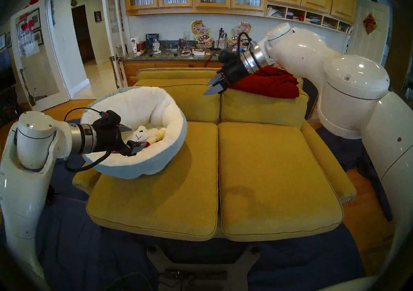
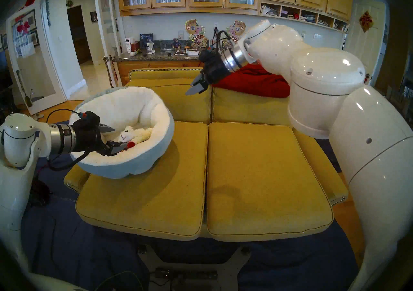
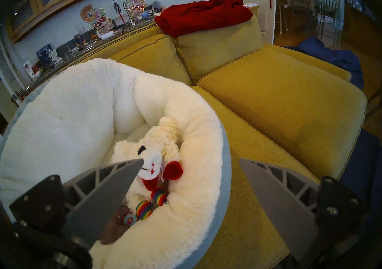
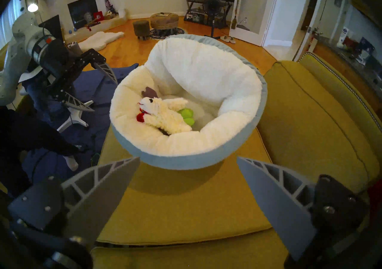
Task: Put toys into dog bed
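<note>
Toys lie gathered in the hollow of the dog bed point(image 4: 237, 146), which sits on the left seat cushion of the yellow sofa point(image 1: 279, 183): a white lamb point(image 4: 165, 115) on top with its red ear to the left, a rainbow-trimmed toy point(image 3: 148, 204) partly under it, a green cactus point(image 4: 187, 115) showing behind, and a purple-grey toy point(image 4: 149, 92) at the lamb's head. The high padded rim keeps them from rolling out, which is likely why they rest heaped at the lowest part. The left tool point(image 1: 131, 137) hangs over the bed's near rim with its fingers spread wide and nothing between them; it touches no toy that I can see. The right tool point(image 1: 215, 87) is up in the air above the sofa back, beside the red blanket point(image 1: 268, 82), its fingers likewise apart and empty, aimed toward the bed. No toy shows on the cushions, so the job looks about done, though a fifth toy I cannot make out.
</note>
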You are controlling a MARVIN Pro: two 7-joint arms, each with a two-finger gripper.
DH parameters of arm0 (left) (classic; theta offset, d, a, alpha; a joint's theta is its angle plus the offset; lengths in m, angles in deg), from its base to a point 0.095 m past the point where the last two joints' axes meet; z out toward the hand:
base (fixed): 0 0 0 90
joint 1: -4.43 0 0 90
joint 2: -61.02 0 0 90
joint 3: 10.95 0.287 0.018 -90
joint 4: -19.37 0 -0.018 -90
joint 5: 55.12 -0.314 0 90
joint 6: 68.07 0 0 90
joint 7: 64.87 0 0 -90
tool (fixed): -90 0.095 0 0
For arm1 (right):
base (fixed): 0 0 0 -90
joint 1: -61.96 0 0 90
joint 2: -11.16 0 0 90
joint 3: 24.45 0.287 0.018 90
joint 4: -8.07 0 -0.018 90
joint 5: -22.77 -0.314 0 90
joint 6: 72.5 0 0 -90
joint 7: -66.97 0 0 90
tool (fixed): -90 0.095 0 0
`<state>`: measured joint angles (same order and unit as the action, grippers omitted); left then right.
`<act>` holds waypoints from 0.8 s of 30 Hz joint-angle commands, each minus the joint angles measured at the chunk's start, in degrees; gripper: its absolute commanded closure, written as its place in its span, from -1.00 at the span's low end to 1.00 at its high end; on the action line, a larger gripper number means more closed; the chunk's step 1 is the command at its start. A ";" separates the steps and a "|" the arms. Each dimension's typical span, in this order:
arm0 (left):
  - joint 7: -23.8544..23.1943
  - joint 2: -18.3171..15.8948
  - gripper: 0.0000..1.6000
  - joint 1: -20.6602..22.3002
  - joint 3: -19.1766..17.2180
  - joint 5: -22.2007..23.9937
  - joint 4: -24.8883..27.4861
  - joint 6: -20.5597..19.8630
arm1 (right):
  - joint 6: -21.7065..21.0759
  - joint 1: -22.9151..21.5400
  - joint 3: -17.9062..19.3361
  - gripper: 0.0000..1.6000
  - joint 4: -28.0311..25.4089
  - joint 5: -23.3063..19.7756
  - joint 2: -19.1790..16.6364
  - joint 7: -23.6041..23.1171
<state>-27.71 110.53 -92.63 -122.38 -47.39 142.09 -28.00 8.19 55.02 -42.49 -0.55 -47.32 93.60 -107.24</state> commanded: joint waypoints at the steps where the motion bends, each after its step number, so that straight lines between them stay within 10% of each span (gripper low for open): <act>1: 0.14 -0.08 -1.00 0.58 -0.25 0.04 0.51 0.15 | -0.38 -1.40 0.21 -1.00 0.48 -0.29 -4.06 -0.80; 24: 3.79 4.48 -1.00 -2.27 2.94 -0.36 1.72 1.78 | -0.40 1.41 0.66 -1.00 -4.07 -0.70 -7.44 -0.80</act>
<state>-25.32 113.53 -95.33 -119.06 -47.43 142.49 -27.38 7.42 57.63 -42.50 -3.15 -47.33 87.17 -108.10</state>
